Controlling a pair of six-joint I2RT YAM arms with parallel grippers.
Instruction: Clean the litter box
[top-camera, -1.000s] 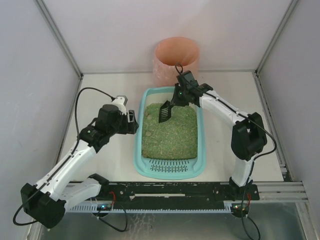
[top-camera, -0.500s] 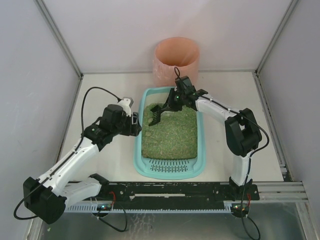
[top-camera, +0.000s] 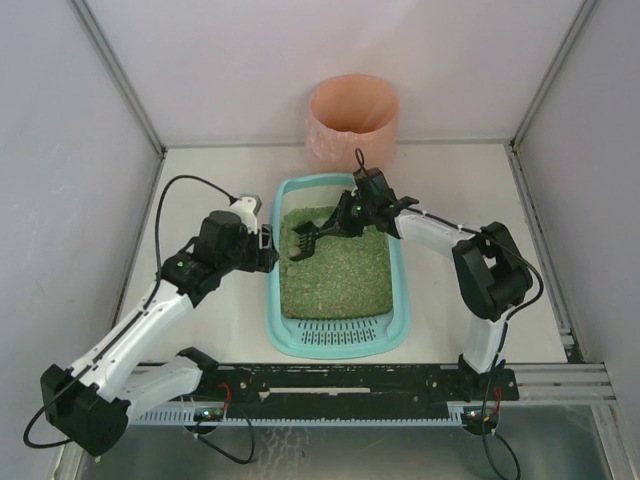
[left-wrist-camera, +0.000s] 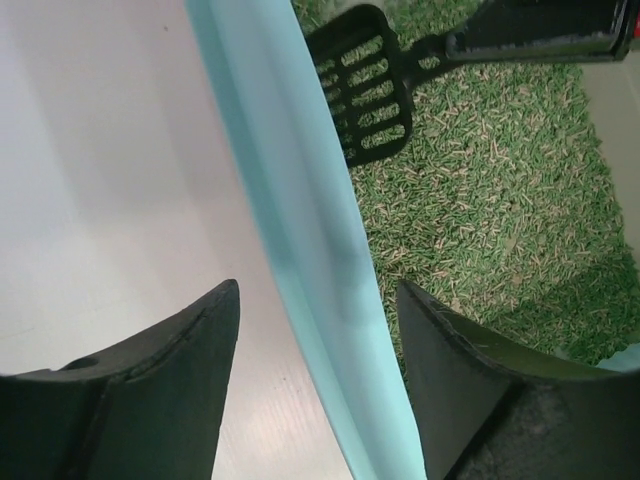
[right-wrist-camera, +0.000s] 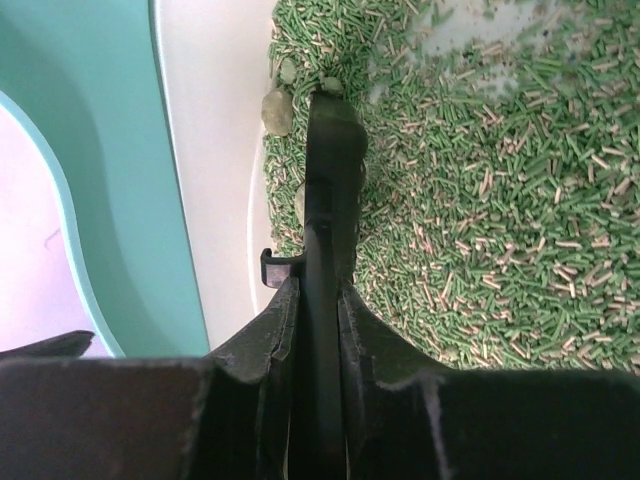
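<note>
The small black slotted plastic scoop (top-camera: 306, 238) has swung from hanging steeply over the far middle of the granules to lying low and nearly flat, its head now close to the tray's left wall. The right gripper (top-camera: 347, 217) has dropped with it, and the left arm has stayed by the rim.

The large shallow teal plastic litter box (top-camera: 336, 338) sits mid-table with its long axis running from the near edge to the far edge, and its slotted grate at the near end. Behind it, by the table's far edge, stands the round pink-orange bin (top-camera: 352, 115).

The right gripper is clenched on the scoop's handle, which lies across the tray. The head points left into the green-brown granules (top-camera: 335, 280). A few pale clumps (right-wrist-camera: 277, 110) lie just off the head's tip, beside a bare patch of tray floor near the far-left corner. The scoop is already close to them, so a short push forward looks likely to take them up.

The left gripper (top-camera: 266, 248) straddles the tray's left rim, its fingers (left-wrist-camera: 150, 380) spread and not yet pinching it.
</note>
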